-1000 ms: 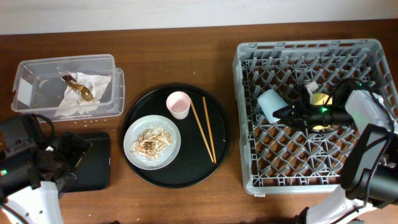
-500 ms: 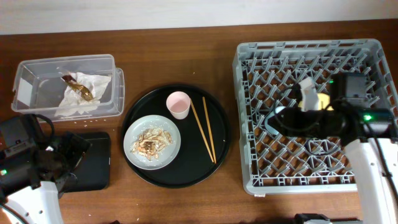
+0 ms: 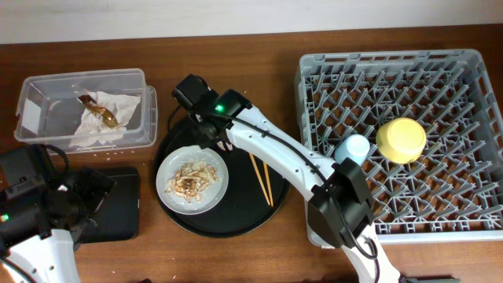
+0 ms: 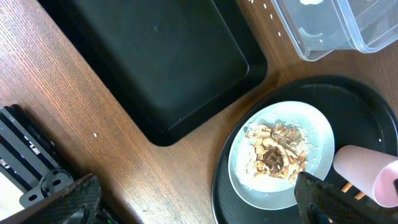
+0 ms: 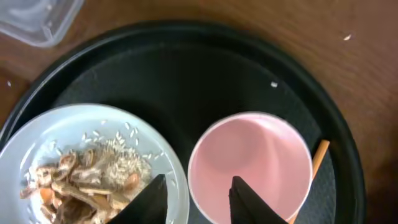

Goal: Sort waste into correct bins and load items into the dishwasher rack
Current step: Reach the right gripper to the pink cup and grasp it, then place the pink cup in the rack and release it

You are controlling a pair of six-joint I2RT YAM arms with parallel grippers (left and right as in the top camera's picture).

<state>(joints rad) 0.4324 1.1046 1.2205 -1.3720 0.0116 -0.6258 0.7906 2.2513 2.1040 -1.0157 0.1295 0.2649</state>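
Step now: fetch pink cup (image 5: 249,162), upright on round black tray (image 5: 155,68) beside plate (image 5: 37,143) w/ scraps (image 5: 81,180); right gripper (image 5: 199,196) hangs over its rim, jaws part-open, nothing held, so next move prob needs to lower, pinch the wall and carry to dishwasher rack (image 3: 314,71); left gripper (image 4: 199,199) open, empty.

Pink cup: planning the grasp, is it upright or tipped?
Upright. The right wrist view looks straight down into the pink cup, its round mouth open upward, standing on the round black tray.
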